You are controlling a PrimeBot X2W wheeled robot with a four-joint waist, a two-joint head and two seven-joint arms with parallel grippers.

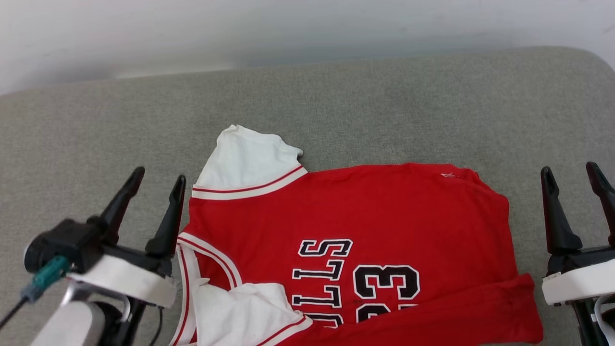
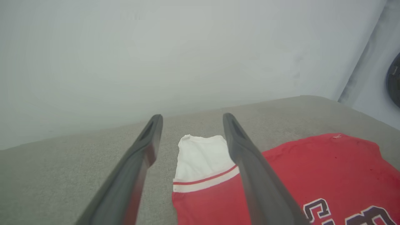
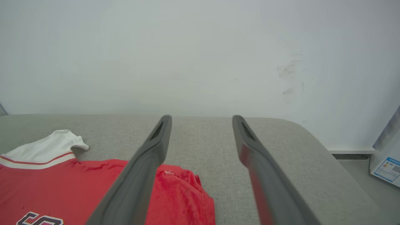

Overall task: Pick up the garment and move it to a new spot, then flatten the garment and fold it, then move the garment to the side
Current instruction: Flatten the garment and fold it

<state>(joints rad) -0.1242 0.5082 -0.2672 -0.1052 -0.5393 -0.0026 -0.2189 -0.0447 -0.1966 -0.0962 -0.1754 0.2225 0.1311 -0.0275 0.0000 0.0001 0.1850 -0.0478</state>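
Note:
The garment, a red jersey with white sleeve panels and black lettering, lies spread sideways on the grey padded surface, its near part cut off by the head view's bottom edge. One white sleeve points away toward the wall. My left gripper stands open just left of the collar, nothing between its fingers. My right gripper stands open to the right of the hem, apart from the cloth. The jersey also appears past the left gripper, and the jersey lies left of the right gripper.
A pale wall rises behind the grey surface. The surface's rounded right corner drops to a floor with a white box on it. Bare grey padding stretches beyond and on both sides of the jersey.

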